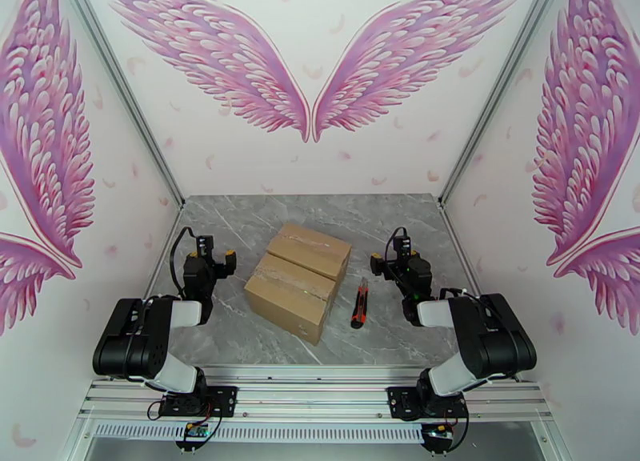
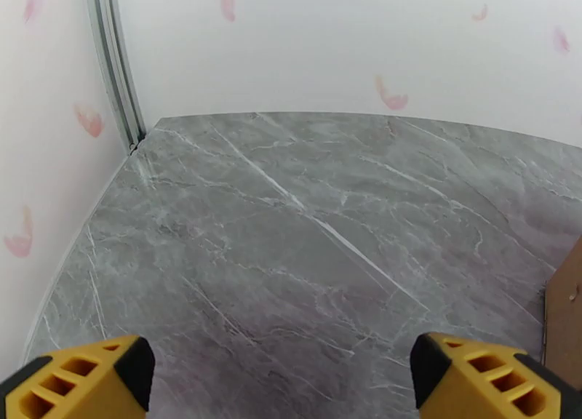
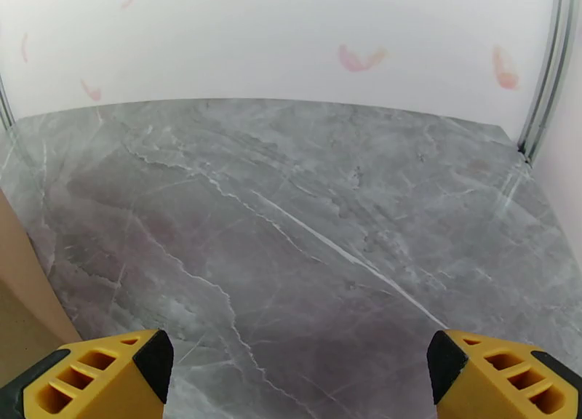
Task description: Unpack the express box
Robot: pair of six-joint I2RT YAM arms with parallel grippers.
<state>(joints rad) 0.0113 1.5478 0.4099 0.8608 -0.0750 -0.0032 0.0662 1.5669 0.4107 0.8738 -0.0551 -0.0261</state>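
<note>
Task state: not started, as far as the views show. Express box (image 1: 298, 282) sits closed at mid-table on the grey marble table (image 1: 240, 214), turned at an angle, flaps down; a glossy strip across its top looks like sealing tape, uncut.

Utility knife (image 1: 360, 305) lies flat on the table just right of the box, between it and the right arm, touched by neither arm. Whether the blade is out: too small to tell.

Left gripper (image 2: 284, 377): jaws wide apart, empty, low over bare table left of the box. Box edge enters at the right of the left wrist view.

Right gripper (image 3: 298, 373): jaws wide apart, empty, right of the box and beyond the knife.

Judged remaining: pick up knife, slit tape, open flaps, take out contents. Contents not visible
</note>
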